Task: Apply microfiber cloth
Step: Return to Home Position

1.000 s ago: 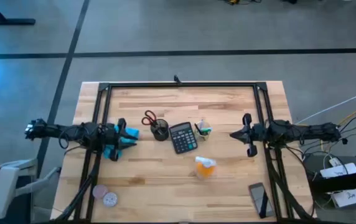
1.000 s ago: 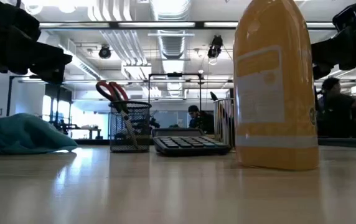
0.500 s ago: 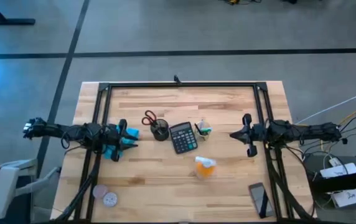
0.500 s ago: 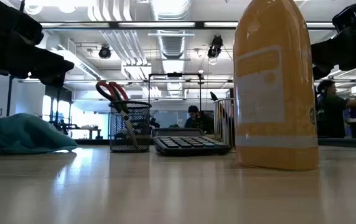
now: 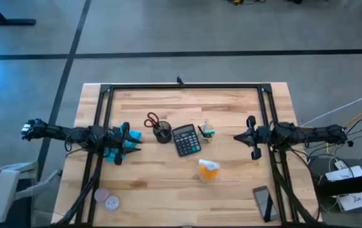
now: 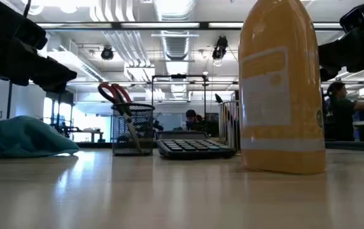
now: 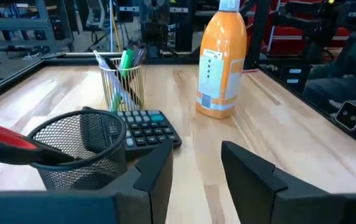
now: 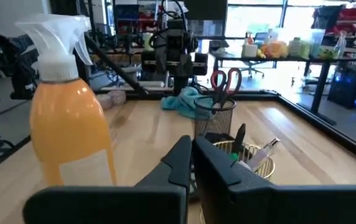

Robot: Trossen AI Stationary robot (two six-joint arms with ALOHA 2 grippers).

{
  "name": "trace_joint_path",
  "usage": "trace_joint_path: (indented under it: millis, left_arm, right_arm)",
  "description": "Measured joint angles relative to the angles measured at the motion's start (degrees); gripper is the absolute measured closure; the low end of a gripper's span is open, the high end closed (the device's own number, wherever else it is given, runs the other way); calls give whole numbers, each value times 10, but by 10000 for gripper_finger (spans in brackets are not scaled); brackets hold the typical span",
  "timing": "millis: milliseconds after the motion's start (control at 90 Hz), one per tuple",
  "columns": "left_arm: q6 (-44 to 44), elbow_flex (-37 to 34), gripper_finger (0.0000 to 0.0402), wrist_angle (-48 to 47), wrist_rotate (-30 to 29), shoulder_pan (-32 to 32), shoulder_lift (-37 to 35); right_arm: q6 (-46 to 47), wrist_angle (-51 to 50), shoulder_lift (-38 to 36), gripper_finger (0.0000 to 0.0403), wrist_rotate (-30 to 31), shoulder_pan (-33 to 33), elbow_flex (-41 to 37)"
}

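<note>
The turquoise microfiber cloth [image 5: 134,135] lies bunched on the table's left part, also seen low on the table in the low view [image 6: 23,137] and far off in the right wrist view [image 8: 184,99]. My left gripper [image 5: 130,140] hangs over it, clear of it [image 6: 42,63]. Its fingers stand open with nothing between them [image 7: 193,171]. My right gripper [image 5: 238,136] waits shut above the table's right part [image 8: 192,155].
An orange spray bottle [image 5: 208,170] stands near the middle front. Behind it are a black calculator [image 5: 186,139], a mesh cup with red scissors [image 5: 162,132] and a wire cup of pens [image 5: 206,132]. A phone [image 5: 264,202] lies front right, two round discs [image 5: 107,198] front left.
My left gripper has moved a little toward the table's middle and slightly down above the cloth. The cloth has stayed where it was.
</note>
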Motion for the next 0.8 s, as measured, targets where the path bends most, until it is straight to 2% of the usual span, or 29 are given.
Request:
trace_joint_path:
  millis: [244,800]
  left_arm:
    - [0,0,274,-1,0,0,9]
    - [0,0,299,0,0,0,18]
  right_arm:
    - [1,0,0,403,0,0,0]
    - [0,0,0,403,0,0,0]
